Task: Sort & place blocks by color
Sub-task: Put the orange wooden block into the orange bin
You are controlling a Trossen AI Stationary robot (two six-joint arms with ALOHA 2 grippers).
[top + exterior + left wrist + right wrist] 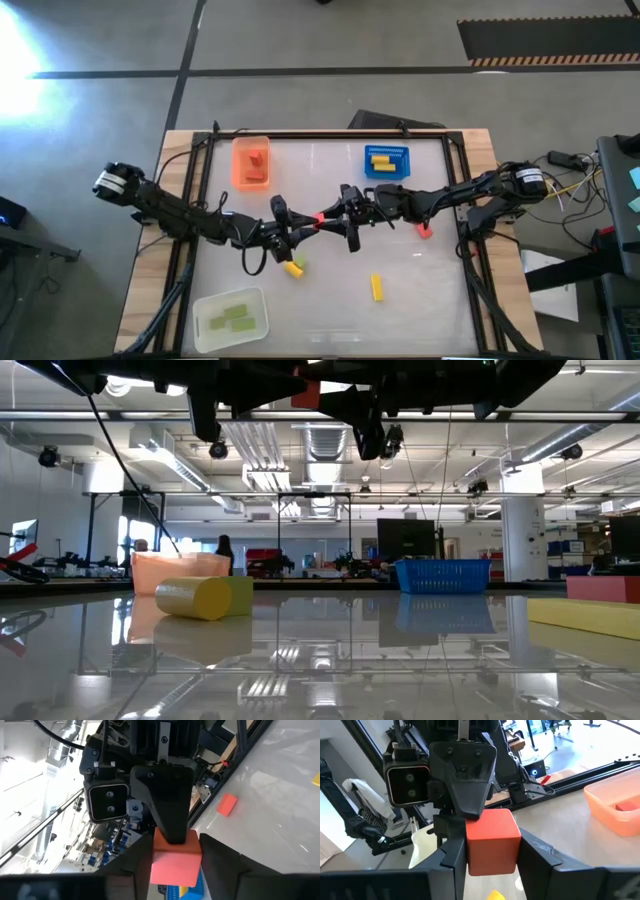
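A red block [320, 217] hangs above the table's middle between both grippers; it also shows in the low view [305, 395]. My left gripper [306, 228] reaches in from the left and my right gripper [336, 214] from the right. Both are shut on this block, tip to tip. Loose on the table lie a yellow block [293, 267] with a light green piece [301, 262] beside it, a second yellow block [377, 287] and another red block [424, 230]. My left gripper pinches the red block [175, 862] between its two fingers [132, 865], one above and one below, coming level from the table's left. The block is lifted clear of the table. My right gripper pinches the same red block [490, 847] between its two fingers [532, 857], coming level from the table's right, turned crosswise to the left gripper's fingers. One left finger [462, 790] lies on the block's top face.
The orange tray [236, 160] at far left holds red pieces, the blue tray [384, 173] at far right holds yellow ones, and the white tray [205, 322] at near left holds green ones. A dark frame [300, 134] borders the table; cables trail along both arms.
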